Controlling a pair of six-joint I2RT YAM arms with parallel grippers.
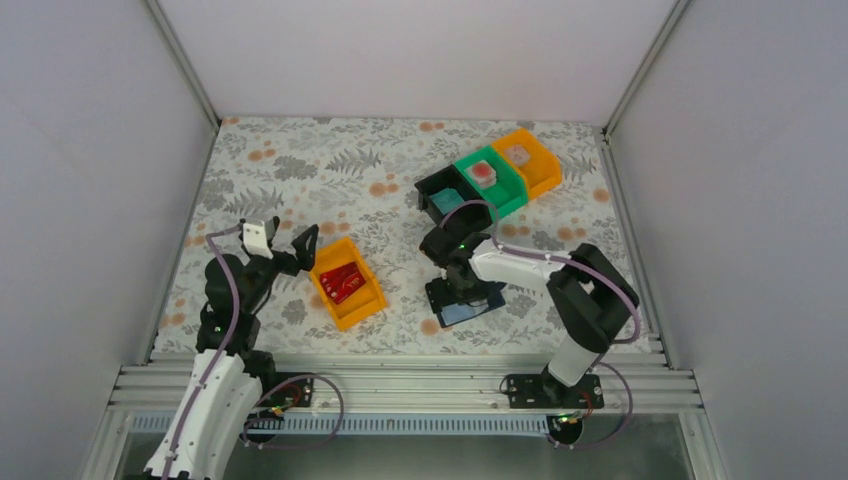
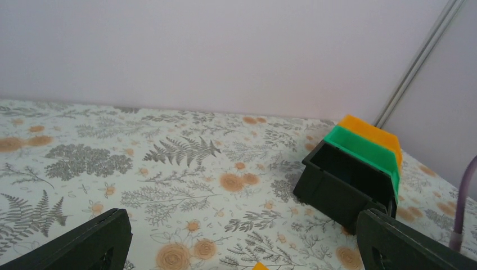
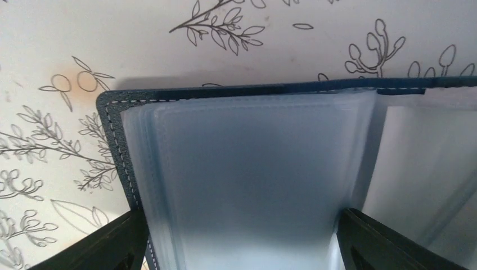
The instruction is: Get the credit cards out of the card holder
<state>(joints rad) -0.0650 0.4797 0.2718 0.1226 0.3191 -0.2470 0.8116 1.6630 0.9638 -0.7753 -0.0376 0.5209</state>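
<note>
The card holder [image 1: 470, 309] lies open on the table, a dark navy wallet with pale clear sleeves [image 3: 247, 169]. My right gripper [image 1: 463, 288] hangs right over it. In the right wrist view my right gripper [image 3: 242, 214] is open, one finger at the stitched edge and the other at the fold, with the sleeve stack between them. No card shows in the top sleeve. Red credit cards [image 1: 342, 283] lie in a near orange bin [image 1: 368, 306]. My left gripper [image 1: 300, 254] is open and holds nothing, just left of that bin, and stays wide over the cloth [image 2: 242, 219].
Three bins stand in a row at the back right. The black one [image 1: 436, 184] holds a teal card [image 1: 447, 201], the green one [image 1: 510, 190] a reddish card, and the orange one [image 1: 545, 165] a pale card. Grey walls enclose the floral table.
</note>
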